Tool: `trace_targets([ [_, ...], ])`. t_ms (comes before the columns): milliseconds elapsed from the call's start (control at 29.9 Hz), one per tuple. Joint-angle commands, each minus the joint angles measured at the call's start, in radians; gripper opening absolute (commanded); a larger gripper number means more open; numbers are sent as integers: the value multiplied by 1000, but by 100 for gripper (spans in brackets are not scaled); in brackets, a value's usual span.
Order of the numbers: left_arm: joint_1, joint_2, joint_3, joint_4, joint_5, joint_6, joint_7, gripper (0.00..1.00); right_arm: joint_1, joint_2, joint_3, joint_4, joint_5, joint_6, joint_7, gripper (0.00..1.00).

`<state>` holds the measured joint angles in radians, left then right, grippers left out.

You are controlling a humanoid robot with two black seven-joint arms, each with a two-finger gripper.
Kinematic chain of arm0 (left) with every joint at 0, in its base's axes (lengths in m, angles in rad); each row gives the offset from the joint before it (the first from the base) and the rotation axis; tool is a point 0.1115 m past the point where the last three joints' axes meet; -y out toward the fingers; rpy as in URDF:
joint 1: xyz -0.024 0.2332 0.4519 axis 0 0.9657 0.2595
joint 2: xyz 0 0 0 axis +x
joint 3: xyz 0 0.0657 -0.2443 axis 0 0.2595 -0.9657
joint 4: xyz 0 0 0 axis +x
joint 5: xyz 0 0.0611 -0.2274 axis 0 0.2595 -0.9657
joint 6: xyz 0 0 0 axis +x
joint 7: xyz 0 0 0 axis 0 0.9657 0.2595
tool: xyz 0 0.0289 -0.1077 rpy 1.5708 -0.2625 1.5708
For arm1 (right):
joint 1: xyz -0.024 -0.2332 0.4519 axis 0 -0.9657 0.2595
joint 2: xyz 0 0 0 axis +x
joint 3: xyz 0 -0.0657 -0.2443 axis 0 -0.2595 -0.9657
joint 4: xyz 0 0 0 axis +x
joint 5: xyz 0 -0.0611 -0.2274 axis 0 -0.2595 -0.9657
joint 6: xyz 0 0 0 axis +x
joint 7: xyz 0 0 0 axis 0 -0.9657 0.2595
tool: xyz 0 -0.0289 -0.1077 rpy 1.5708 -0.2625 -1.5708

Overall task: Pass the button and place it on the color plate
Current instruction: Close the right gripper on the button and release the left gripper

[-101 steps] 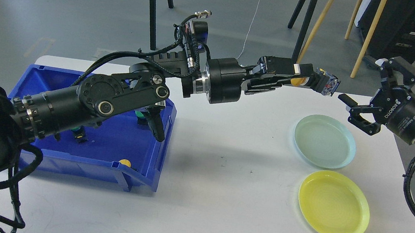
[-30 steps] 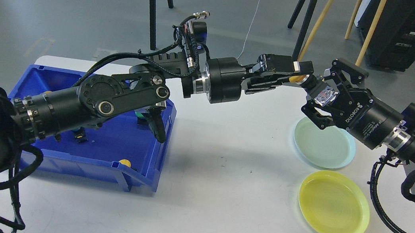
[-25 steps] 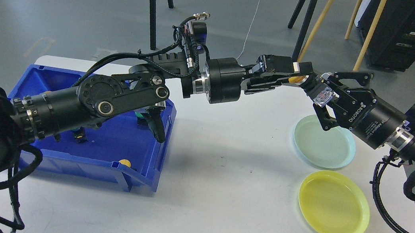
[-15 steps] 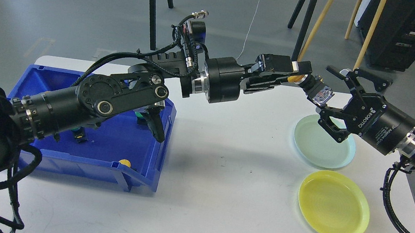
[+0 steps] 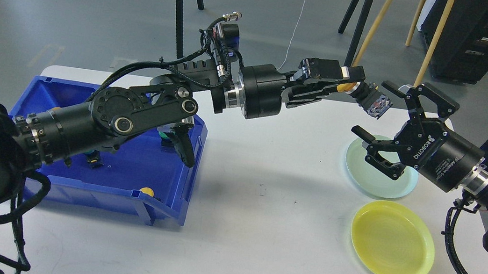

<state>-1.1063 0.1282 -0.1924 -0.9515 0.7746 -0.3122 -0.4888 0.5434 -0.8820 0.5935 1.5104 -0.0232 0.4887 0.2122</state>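
**Yellow button held aloft, right gripper spread beside it**

Our left gripper [image 5: 350, 82] is clamped on the yellow push button [image 5: 368, 98], holding it in the air above the far edge of the white worktop [image 5: 259, 233]. The button's yellow cap sits between the fingers, and its dark contact block sticks out toward our right side.

Our right gripper [image 5: 383, 115] is spread wide and grips nothing. Its upper finger [image 5: 419, 92] reaches up just beside the button's block, and its lower finger [image 5: 366, 136] lies over the pale green plate [image 5: 400, 188]. We cannot tell whether the upper finger touches the block.

The yellow plate [image 5: 393, 241] lies on the worktop nearer to us, just beside the green one. At our left stands the blue bin [image 5: 141, 199], with another yellow button [image 5: 147, 191] near its front wall.
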Motion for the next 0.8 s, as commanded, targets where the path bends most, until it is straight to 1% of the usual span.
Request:
trace_targets([
  [0,0,1,1,0,-8,-1,0,3,-6,6,0,2,2,0,59,90],
  [67,0,1,1,0,-8,-1,0,3,-6,9,-1,2,6,0,91,88],
  [100,0,1,1,2,-8,-1,0,3,-6,11,-1,1,12,0,96,87],
  [167,0,1,1,2,-8,-1,0,3,-6,12,-3,-1,19,0,98,85],
  [301,0,-1,1,2,-9,-1,0,3,-8,14,-4,-2,20,0,99,75],
  [367,0,1,1,2,-9,-1,0,3,-10,14,-4,1,22,0,105,65],
  [434,0,1,1,2,-9,-1,0,3,-13,14,-4,-1,25,0,110,46],
  [467,0,1,1,2,-9,-1,0,3,-13,14,-4,-1,25,0,110,40],
  [534,0,-1,1,2,-9,-1,0,3,-14,14,-3,-1,25,0,110,33],
  [601,0,-2,1,4,-9,1,0,3,-13,14,-3,-2,25,0,110,34],
  [701,0,-5,-1,11,-12,2,0,3,-14,14,-3,-4,25,0,110,42],
  [768,0,-7,-1,11,-17,21,0,3,-16,14,-4,-4,25,0,110,44],
])
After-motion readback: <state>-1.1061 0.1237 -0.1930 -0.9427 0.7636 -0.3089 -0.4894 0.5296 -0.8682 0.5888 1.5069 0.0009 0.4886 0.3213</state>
